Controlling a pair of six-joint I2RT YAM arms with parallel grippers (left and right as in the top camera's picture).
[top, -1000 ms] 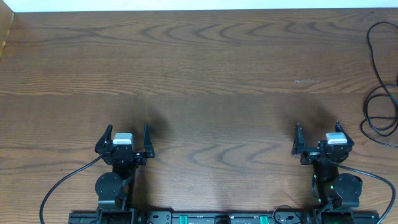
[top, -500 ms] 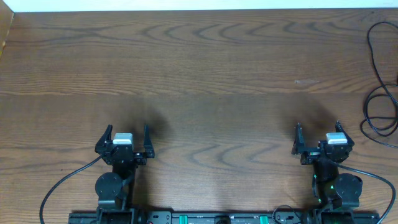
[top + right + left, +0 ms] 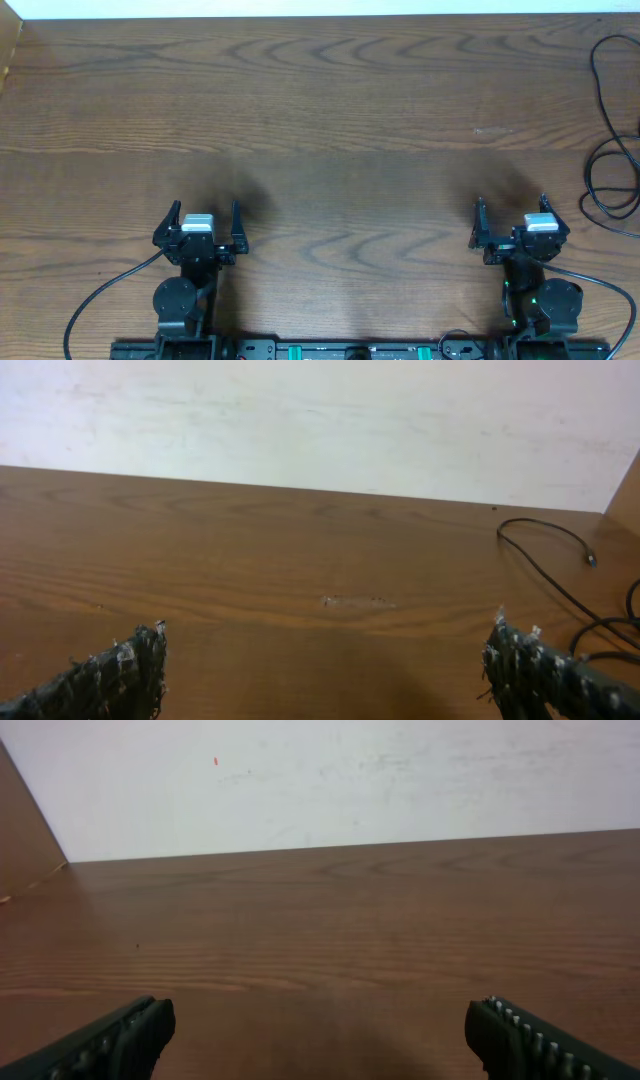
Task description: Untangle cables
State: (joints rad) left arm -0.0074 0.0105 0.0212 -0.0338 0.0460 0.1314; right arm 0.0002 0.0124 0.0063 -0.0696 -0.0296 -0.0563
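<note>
A thin black cable (image 3: 586,185) lies in loose loops at the table's far right edge, partly cut off by the frame. In the right wrist view the same cable (image 3: 541,574) curves across the wood at the right, with a small plug end (image 3: 591,559). My right gripper (image 3: 511,202) stands open near the front of the table, left of and nearer than the cable, with nothing between its fingers (image 3: 325,645). My left gripper (image 3: 206,208) is open too, far to the left over bare wood (image 3: 320,1025).
The brown wooden table (image 3: 320,120) ends at a white wall (image 3: 330,780) at the back. Both arm bases and their thicker black leads (image 3: 95,300) sit along the front edge. A pale scuff (image 3: 492,130) marks the wood right of centre.
</note>
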